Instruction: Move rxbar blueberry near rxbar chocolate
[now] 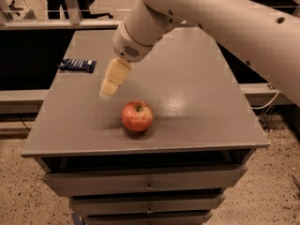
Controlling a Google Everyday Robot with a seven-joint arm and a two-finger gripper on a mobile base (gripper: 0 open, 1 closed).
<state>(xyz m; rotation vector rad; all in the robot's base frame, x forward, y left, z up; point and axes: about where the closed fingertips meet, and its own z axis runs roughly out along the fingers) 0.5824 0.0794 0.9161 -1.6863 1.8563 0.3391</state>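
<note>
Your end effector, open or closed you cannot tell, hangs between the apple and the rxbar blueberry lying at the left edge of the worktop, so a careless approach could shove it off.

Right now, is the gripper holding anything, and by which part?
Nothing: the gripper hangs empty above the table, between the rxbar blueberry and the apple.

Gripper over bare tabletop between rxbar blueberry and apple
</note>
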